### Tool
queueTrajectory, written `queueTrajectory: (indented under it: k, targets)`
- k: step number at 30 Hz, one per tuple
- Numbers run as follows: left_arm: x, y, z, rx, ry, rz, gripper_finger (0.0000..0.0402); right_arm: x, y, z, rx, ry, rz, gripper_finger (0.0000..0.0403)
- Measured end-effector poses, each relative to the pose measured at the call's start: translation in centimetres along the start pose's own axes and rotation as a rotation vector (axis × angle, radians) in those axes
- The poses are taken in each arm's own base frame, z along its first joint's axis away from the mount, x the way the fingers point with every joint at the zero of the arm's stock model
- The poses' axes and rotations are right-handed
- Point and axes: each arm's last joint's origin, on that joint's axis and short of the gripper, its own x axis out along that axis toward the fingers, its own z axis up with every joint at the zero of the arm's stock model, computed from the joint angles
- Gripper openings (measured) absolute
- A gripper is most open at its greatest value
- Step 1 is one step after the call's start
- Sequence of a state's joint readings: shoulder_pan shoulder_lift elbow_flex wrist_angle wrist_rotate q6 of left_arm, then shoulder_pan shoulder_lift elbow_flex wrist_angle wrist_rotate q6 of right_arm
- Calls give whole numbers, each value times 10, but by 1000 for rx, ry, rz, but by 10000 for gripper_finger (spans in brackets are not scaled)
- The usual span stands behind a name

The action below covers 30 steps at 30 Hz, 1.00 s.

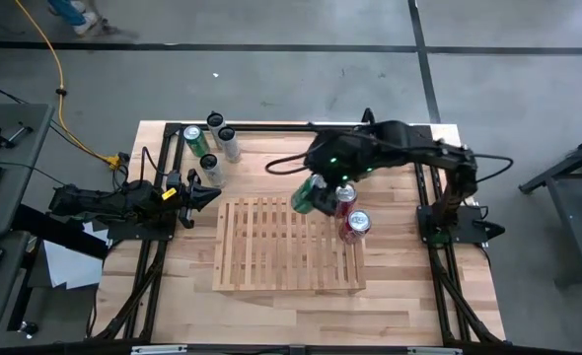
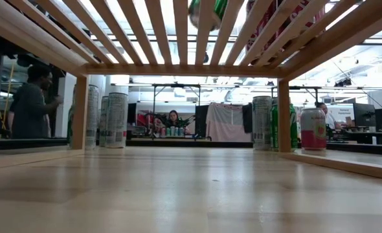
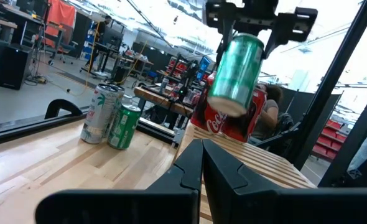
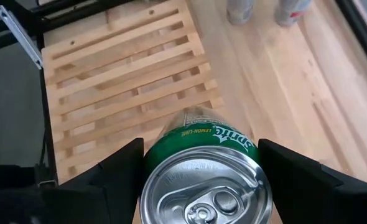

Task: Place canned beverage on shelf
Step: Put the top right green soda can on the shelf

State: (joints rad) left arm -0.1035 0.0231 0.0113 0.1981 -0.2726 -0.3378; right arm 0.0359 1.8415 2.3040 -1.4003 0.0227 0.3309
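Note:
A green Sprite can (image 4: 202,180) hangs in my right gripper (image 1: 311,192) over the far right part of the slatted wooden shelf (image 1: 289,244). It also shows through the slats in the low view, as the green can (image 2: 204,10). Two red cans (image 1: 351,212) stand on the shelf's right side, just right of the held can. The shelf stands on corner posts (image 2: 79,113) on the tabletop. My left gripper (image 1: 212,192) waits shut at the shelf's far left corner, touching nothing. My right gripper pinches the green can between its two fingers (image 4: 118,171), one on each side of the can's wall just below its top rim (image 4: 258,163). The fingers slant down from above and run along the can. It hangs tilted below them (image 3: 236,74), clear of the shelf.
Several cans (image 1: 210,143) stand on the table's far left, beyond my left gripper. A pink can (image 2: 313,129) and others (image 2: 262,123) stand on the table beside the shelf's post. The shelf's left and near parts (image 1: 261,261) are bare. People are in the room behind.

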Motion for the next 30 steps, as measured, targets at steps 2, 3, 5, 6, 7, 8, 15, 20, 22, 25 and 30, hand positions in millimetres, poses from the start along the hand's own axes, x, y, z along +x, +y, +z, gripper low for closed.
queueTrajectory:
  k: [2,3,5,6,7,8,15,20,22,25,30]
  targets:
    - [0,0,0,0,0,0,3,6,2,0,21,17,-3,273]
    - [0,0,0,0,0,0,3,9,2,0,23,28,-6,273]
    - [0,0,0,0,0,0,3,13,3,-1,23,54,-14,273]
    - [0,0,0,0,0,0,3,15,3,-2,21,66,-18,273]
    - [0,0,0,0,0,0,3,16,3,-3,19,75,-20,273]
    - [0,0,0,0,1,0,3,16,3,-3,19,78,-21,273]
    - [0,0,0,0,0,0,3,16,2,-6,-4,115,-30,273]
    - [0,0,0,0,0,1,3,20,2,-10,-28,164,-32,273]
    - [0,0,0,0,0,0,3,23,2,-11,-46,176,-33,273]
    - [0,0,0,0,0,0,3,27,3,-12,-60,185,-32,273]
    - [0,0,0,0,1,0,3,32,5,-15,-83,206,-31,273]
